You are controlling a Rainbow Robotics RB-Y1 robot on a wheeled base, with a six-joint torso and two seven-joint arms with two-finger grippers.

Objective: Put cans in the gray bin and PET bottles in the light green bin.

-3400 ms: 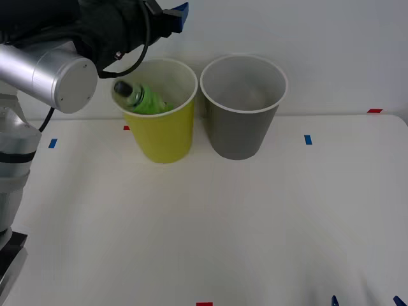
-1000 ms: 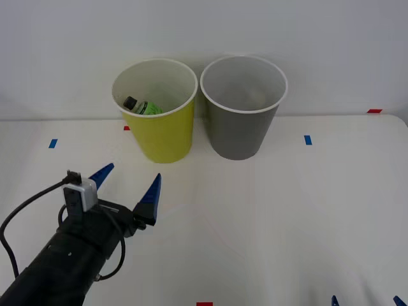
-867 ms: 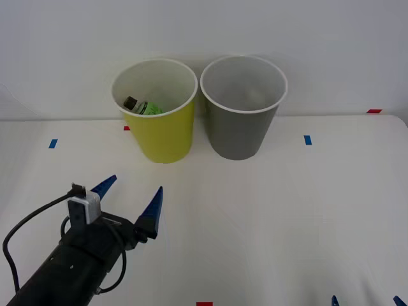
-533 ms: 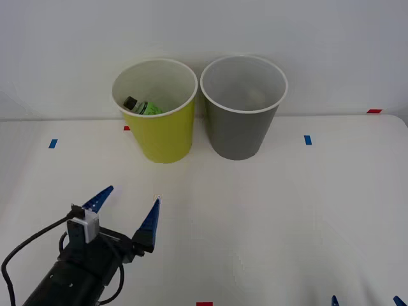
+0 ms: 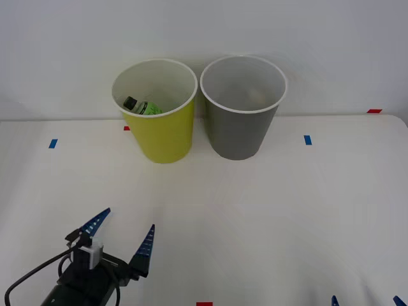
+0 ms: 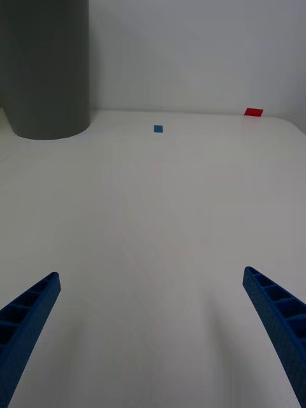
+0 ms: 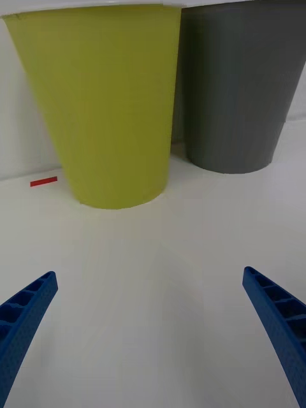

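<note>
The light green bin (image 5: pixel 162 121) and the gray bin (image 5: pixel 241 124) are standing side by side at the far end of the white table (image 5: pixel 268 217), the green one on the robot's left, their white rims nearly touching. In the left wrist view the two bins (image 7: pixel 105 108) (image 7: pixel 239 89) are rising upright from the table with only a thin gap between their walls.

The bottle (image 5: pixel 141 106) is lying inside the light green bin, leaning against the inner wall on the robot's left side, its dark cap pointing up and its green label showing just above the near rim. How it is resting on the bottom of the bin is hidden by the rim. A faint pale shape is showing on the inner wall of the gray bin; it may be only a reflection.

The left gripper (image 5: pixel 121 237) is hanging low over the near left part of the table, well apart from the bins, its two blue ribbed fingers (image 7: pixel 25 312) spread wide and holding nothing. The right gripper (image 5: pixel 364 301) is sitting at the near right edge of the table, with just its blue tips peeking in; its fingers (image 6: pixel 274 312) are likewise spread wide with nothing between them, bare table lying ahead.

Small blue tape marks (image 5: pixel 308 139) and red tape marks (image 5: pixel 374 111) are sticking to the table.
</note>
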